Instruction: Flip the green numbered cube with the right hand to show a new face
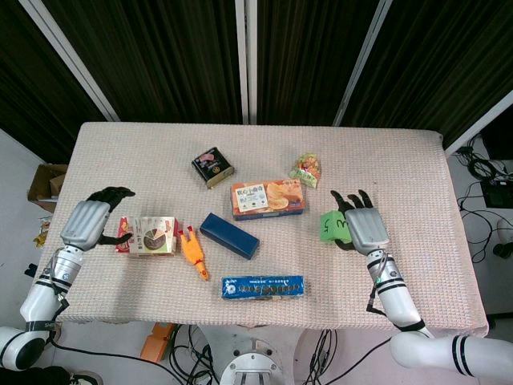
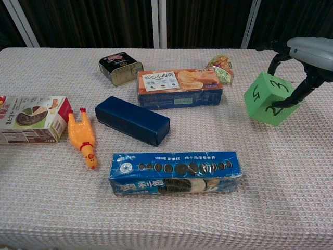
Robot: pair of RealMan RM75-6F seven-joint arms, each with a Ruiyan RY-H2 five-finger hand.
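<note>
The green numbered cube [image 2: 267, 99] is held tilted by the right hand [image 1: 361, 225], dark fingers [image 2: 294, 94] curled over its top and side, right of the orange biscuit box [image 2: 179, 88]. The left hand [image 1: 90, 224], fingers loosely curled and empty, is seen beside the small carton [image 1: 147, 236].

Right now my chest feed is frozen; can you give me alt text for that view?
The right hand holds the green numbered cube tilted up on one edge at the right of the table. To its left lie an orange cracker box, a dark blue box, a rubber chicken and a blue cookie pack.
</note>
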